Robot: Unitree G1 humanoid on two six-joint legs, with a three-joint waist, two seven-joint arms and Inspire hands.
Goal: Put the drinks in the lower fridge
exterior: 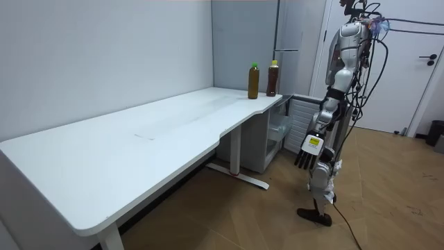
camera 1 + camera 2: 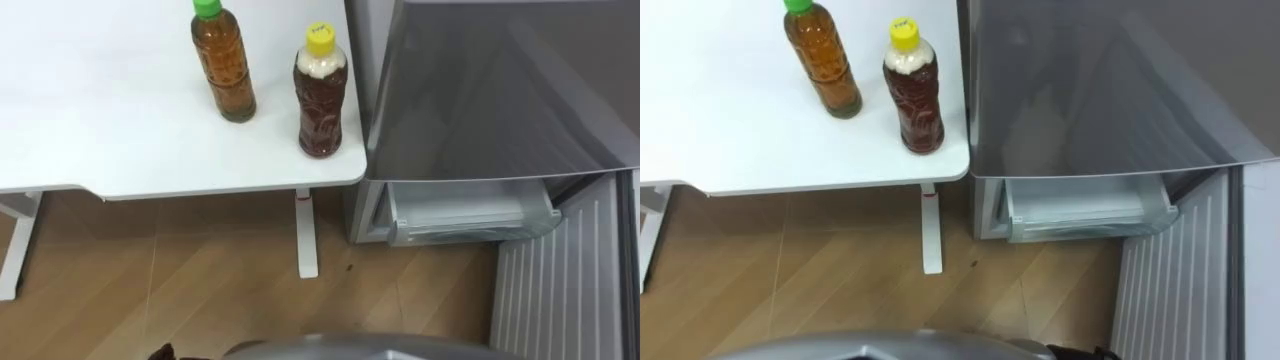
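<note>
Two plastic drink bottles stand upright on the white counter (image 2: pixel 100 130) near its right corner: a green-capped tea bottle (image 2: pixel 224 65) on the left and a yellow-capped bottle of darker drink (image 2: pixel 321 95) just right of it, apart. Right of the corner is the grey fridge (image 2: pixel 500 90), its lower door (image 2: pixel 560 285) swung open, ribbed inside, baring one pale drawer (image 2: pixel 470 215). The robot stands before it on wood flooring (image 2: pixel 200 270), left robot hand (image 1: pixel 310 147) hanging at its side, fingers relaxed, holding nothing.
</note>
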